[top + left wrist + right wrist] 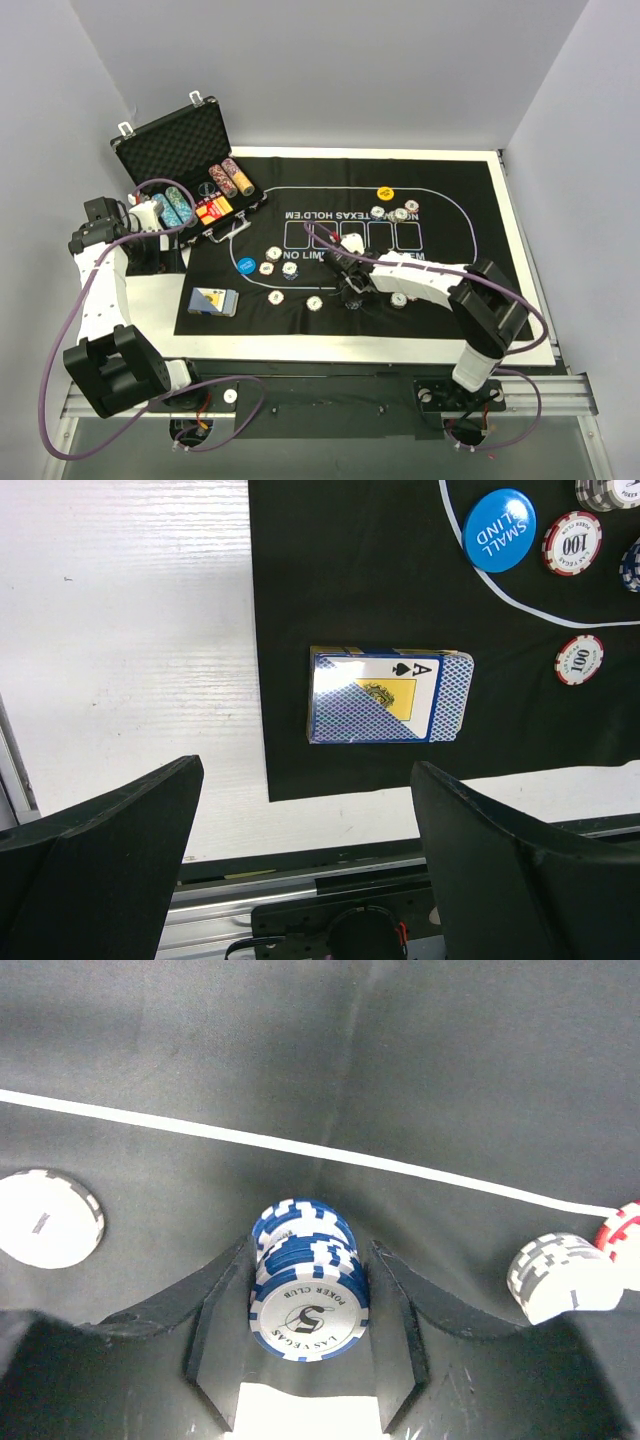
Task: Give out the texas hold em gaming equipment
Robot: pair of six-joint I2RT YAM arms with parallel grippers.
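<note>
My right gripper (308,1320) is shut on a short stack of blue-and-white poker chips (308,1285), low over the black felt mat (460,310); it shows at mid-mat in the top view (351,293). My left gripper (305,770) is open and empty, high over the table's left side (152,250). A blue-backed card deck (388,695) lies on the mat's near-left corner (213,301). A blue "small blind" button (499,529) and red 100 chips (571,543) lie past it. A yellow button (384,193) sits at the oval's far side.
The open black case (175,150) stands at the far left with chip stacks (230,178) in it. A white chip (45,1218) lies left of my right gripper and a white-grey stack (562,1275) to its right. Loose chips dot the printed oval.
</note>
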